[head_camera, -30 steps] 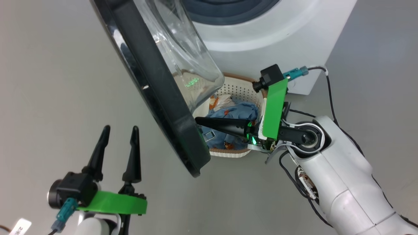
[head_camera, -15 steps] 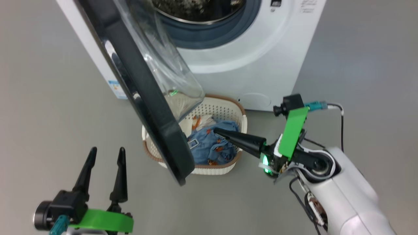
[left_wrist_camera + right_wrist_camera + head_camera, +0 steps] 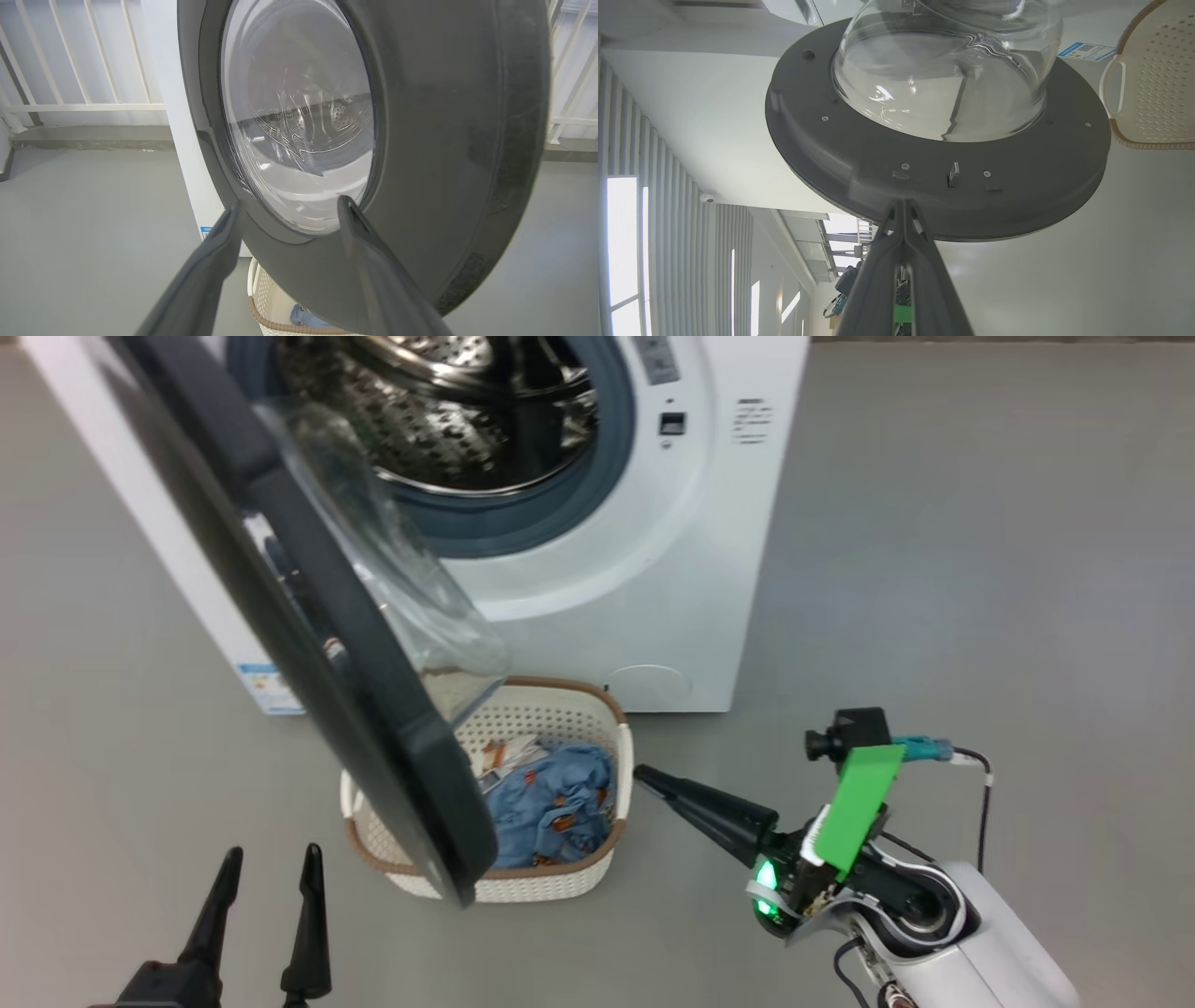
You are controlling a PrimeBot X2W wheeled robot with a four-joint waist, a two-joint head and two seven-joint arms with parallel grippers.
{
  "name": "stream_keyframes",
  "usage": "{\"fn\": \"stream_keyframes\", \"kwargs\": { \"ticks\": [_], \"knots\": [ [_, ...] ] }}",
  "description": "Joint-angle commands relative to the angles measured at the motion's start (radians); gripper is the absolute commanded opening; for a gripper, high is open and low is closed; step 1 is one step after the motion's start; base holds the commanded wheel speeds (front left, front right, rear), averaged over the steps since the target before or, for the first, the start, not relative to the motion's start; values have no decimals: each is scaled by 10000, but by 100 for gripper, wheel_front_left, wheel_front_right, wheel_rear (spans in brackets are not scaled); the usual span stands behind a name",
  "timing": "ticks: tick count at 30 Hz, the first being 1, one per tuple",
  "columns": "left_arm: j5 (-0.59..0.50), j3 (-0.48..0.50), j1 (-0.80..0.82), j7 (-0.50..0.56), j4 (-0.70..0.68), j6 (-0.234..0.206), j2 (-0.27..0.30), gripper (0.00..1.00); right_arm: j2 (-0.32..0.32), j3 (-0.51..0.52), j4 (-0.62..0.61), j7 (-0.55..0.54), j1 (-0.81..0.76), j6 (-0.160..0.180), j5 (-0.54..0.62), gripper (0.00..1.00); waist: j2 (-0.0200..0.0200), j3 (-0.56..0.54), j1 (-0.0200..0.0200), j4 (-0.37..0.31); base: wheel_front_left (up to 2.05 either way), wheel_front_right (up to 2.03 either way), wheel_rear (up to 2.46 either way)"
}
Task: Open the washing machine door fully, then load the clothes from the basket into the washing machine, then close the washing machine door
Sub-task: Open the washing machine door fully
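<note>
Backed out from above the basket, the right gripper now hangs just off the basket's right rim, clear of the clothes. A second ago it reached across them toward the washing machine door (the head camera has also lifted, so the whole scene sits lower and more of the steel drum shows). Its two dark fingers are pressed together with nothing between them, and they point left at the basket and the door's lower edge. From the right wrist the closed tip aims at the door's grey inner face, close under a small metal latch. The head view shows the tip apart from the door, with the right half of the basket between them.

The door stands partly open, swung out at an angle from the washing machine, and its lower edge overhangs the left half of the basket. The basket sits on the floor right before the machine's front, below the opening, with the light-blue clothes heaped inside.

The left gripper waits on the outer side of the door, its fingers spread apart and holding nothing. From its own wrist the fingers frame the lower part of the glass window, and they are not touching the door.
</note>
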State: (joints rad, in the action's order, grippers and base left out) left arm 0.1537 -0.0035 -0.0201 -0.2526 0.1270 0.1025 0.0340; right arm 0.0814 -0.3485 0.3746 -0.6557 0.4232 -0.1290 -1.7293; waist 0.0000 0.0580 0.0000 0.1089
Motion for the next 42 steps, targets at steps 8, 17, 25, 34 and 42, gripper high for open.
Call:
{"fn": "stream_keyframes", "kwargs": {
  "ticks": [8, 17, 25, 34, 42],
  "knots": [
    [-1, 457, 18, -92, -402, 24, 162, 100, -78, 290, -856, 533, -593, -17, -293, 0, 0, -272, 0, -686, 0, 0, 0],
    [-18, 484, 23, -92, -442, 10, 162, 100, -109, 917, -1522, 2268, -750, -17, 663, 100, 0, -279, 0, -892, 0, 0, 0],
    [32, 512, -37, -92, -549, -38, 162, 100, 195, 1143, -1702, 5918, -446, -17, 4070, 100, 0, -239, 0, -1014, 0, 0, 0],
    [95, 428, -119, -92, -637, -114, 162, 100, 1058, 774, -1202, 8875, -118, -17, 7747, 100, 0, -286, 0, -1116, 0, 0, 0],
    [86, 424, -158, -92, -774, -176, 162, 100, 768, 1980, -1692, 9168, -736, -17, 10704, 100, 0, -201, 0, -1176, 0, 0, 0]
  ]
}}
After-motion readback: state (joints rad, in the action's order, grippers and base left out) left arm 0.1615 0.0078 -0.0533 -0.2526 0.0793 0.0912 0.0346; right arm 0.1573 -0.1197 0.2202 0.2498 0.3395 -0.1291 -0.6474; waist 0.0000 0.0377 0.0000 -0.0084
